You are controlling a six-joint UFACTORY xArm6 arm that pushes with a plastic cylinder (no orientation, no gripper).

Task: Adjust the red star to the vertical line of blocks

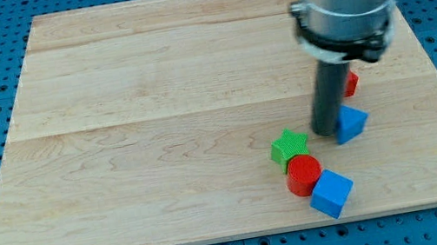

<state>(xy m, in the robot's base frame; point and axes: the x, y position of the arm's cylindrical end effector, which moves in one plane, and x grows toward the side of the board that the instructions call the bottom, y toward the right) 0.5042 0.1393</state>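
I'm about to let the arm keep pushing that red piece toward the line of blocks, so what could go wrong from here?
1. My tip sits right against the upper blue block, so a push could drag that block along too.
2. The red block is mostly hidden behind the rod, so contact is hard to judge.
3. The green star, red cylinder and lower blue cube sit packed together; a hard shove could scatter them.
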